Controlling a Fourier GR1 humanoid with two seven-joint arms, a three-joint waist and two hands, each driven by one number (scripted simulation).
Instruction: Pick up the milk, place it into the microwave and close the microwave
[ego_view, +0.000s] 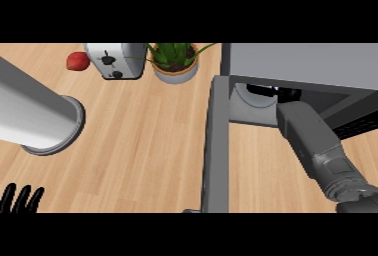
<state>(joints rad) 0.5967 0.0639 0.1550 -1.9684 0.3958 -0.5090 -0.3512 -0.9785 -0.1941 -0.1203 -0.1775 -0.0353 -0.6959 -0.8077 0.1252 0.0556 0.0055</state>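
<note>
Nearest you, lower left: left hand (21, 199), only fingertips showing, straight and spread, pointing up. Resting; leave it out of this step.

Lower right: right forearm (319, 150) runs up and into the microwave (295, 62). The right hand itself is hidden inside the cavity, so you cannot tell how its fingers stand.

Milk: not visible on the counter (148, 150). Judgement only: it is likely inside the microwave at the hidden hand, but this view cannot confirm it.

Middle: the microwave door (216, 145) stands open, swung toward you, seen edge-on.

Step in hand looks like the placement. To do it well: set the milk down upright and well inside, release only once it stands on the cavity floor, then draw the forearm straight back along its line so it clears the door edge before you swing the door shut.

Left: large grey cylinder (37, 120). Far: apple (77, 61), toaster (116, 60), potted plant (176, 60). All well apart from the work.
</note>
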